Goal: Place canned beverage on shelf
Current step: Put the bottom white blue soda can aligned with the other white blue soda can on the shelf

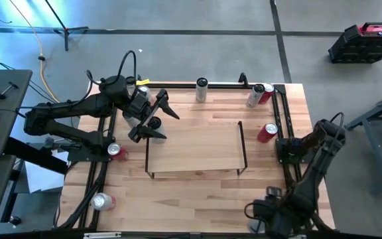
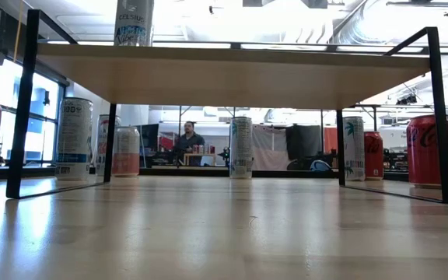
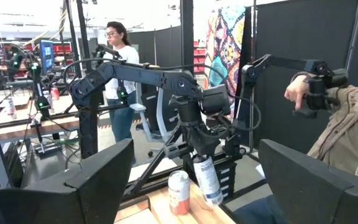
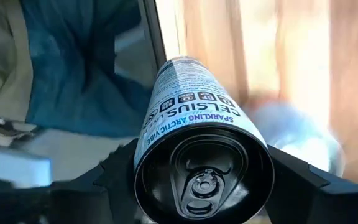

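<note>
1. Left gripper [image 1: 161, 123] hung released, fingers spread, beside the Celsius can [image 2: 134, 22] standing on the shelf [image 1: 194, 149], at its far left corner, seemingly delivered
2. Right gripper [image 4: 201, 186] clenched a second can [image 4: 191, 118] by the table [image 1: 197, 199] edge, probably queued next

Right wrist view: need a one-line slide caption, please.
Right gripper clamps a Celsius can, pull-tab end facing the camera.
</note>
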